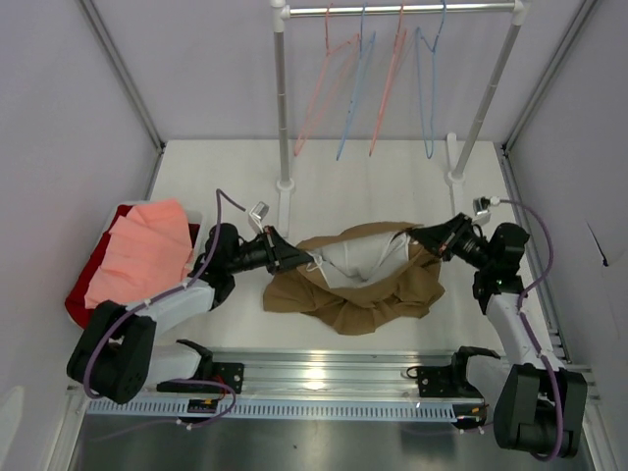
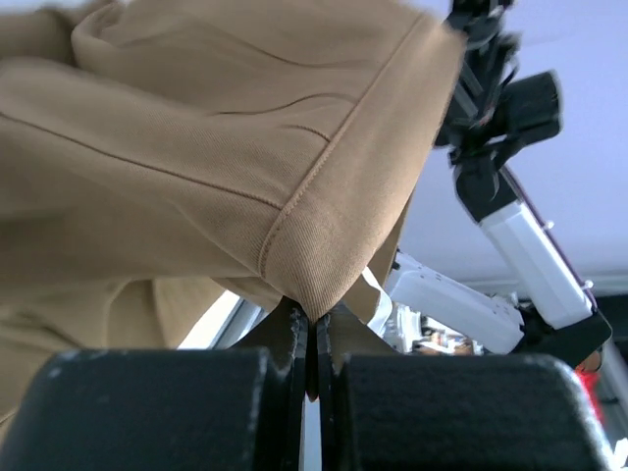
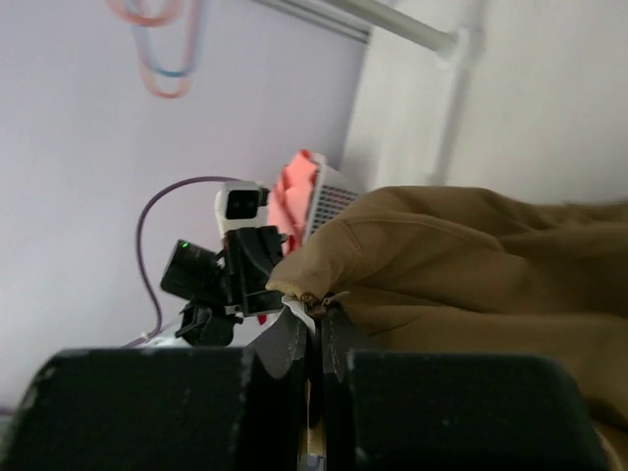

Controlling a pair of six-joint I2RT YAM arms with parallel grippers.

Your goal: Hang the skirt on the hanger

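The tan-brown skirt (image 1: 358,294) with its white lining is stretched between my two grippers in the middle of the table, its lower part resting on the surface. My left gripper (image 1: 294,257) is shut on the skirt's left waistband corner (image 2: 245,147), pinched between the jaws (image 2: 314,329). My right gripper (image 1: 424,235) is shut on the right waistband corner (image 3: 471,255), cloth and lining caught at its tips (image 3: 316,319). The pale-pink hanger (image 1: 312,103) hangs on the rack at the back, well beyond the skirt, untouched. A second pinkish hanger (image 1: 390,88) hangs near it.
Two thin blue hangers (image 1: 353,98) (image 1: 429,98) share the rail of the white rack, whose posts (image 1: 283,108) (image 1: 486,98) stand behind the skirt. A salmon-pink folded garment (image 1: 142,250) lies on a red cloth (image 1: 83,289) at the left. A metal base rail (image 1: 324,378) runs along the near edge.
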